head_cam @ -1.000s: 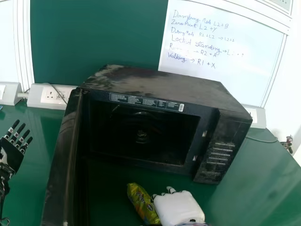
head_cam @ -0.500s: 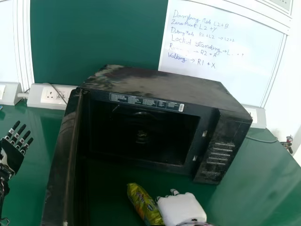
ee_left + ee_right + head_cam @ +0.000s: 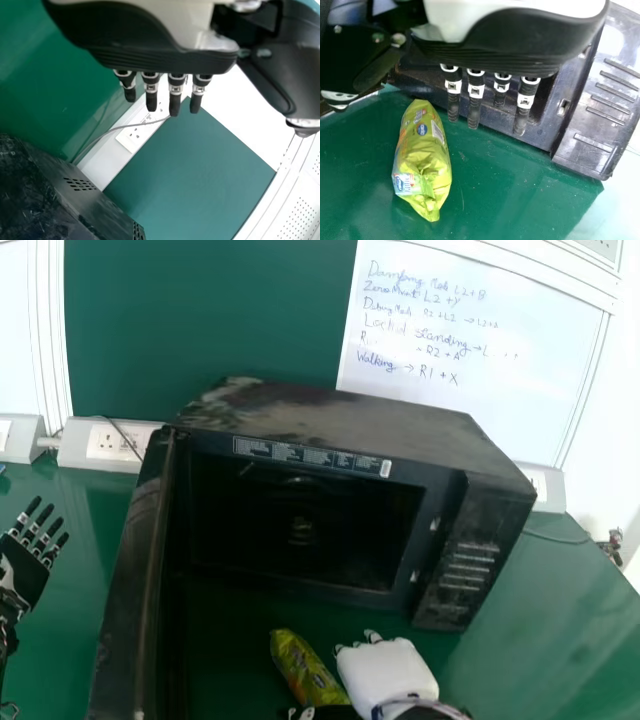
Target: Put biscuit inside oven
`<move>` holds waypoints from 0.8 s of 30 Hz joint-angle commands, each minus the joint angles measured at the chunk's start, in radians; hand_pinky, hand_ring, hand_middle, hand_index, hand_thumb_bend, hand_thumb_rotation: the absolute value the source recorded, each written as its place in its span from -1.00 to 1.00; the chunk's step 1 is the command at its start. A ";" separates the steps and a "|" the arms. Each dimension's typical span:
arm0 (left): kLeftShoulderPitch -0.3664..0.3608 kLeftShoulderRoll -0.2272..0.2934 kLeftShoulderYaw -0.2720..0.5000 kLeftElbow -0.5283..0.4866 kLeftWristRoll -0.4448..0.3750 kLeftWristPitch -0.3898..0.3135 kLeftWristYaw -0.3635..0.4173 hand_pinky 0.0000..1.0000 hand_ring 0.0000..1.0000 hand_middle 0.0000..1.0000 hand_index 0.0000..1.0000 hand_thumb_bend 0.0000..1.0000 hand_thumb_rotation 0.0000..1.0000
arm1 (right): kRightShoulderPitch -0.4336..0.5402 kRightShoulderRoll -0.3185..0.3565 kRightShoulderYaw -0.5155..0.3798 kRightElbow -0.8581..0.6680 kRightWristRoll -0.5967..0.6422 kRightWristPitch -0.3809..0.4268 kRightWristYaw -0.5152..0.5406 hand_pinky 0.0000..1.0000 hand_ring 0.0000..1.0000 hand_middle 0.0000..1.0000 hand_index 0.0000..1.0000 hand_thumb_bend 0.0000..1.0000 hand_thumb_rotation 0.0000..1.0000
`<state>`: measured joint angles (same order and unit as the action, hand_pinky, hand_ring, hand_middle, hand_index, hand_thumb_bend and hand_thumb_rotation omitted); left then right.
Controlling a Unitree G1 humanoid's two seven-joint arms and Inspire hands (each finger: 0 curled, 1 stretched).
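We see a green counter [image 3: 540,630] with a wall behind it, where a dark green panel [image 3: 210,320] stands beside a whiteboard [image 3: 540,360] bearing handwritten lines in dark ink. Low on the wall, left of the whiteboard, we find a white socket box [image 3: 75,448] with a thin grey cable [image 3: 120,431] across it. Toward the right we spot another socket [image 3: 540,483], a second cable [image 3: 562,539] on the counter, and a small cluttered object [image 3: 612,538], too small to identify

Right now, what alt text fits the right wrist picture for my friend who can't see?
A yellow-green biscuit packet lies on a green table in front of a black oven. The right robot hand hangs nearby with straight fingers, not holding it.
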<state>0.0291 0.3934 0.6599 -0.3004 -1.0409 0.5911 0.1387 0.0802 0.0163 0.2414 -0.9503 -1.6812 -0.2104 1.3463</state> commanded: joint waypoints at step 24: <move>-0.002 0.005 0.021 0.021 0.013 -0.006 -0.032 1.00 1.00 1.00 1.00 -0.01 -0.54 | -0.056 -0.057 0.091 0.165 -0.094 0.029 -0.054 0.22 0.49 0.60 0.69 1.00 -0.14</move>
<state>0.0318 0.3938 0.6783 -0.2898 -1.0396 0.5909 0.1168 0.0187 -0.0488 0.3302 -0.7976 -1.7674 -0.2021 1.2956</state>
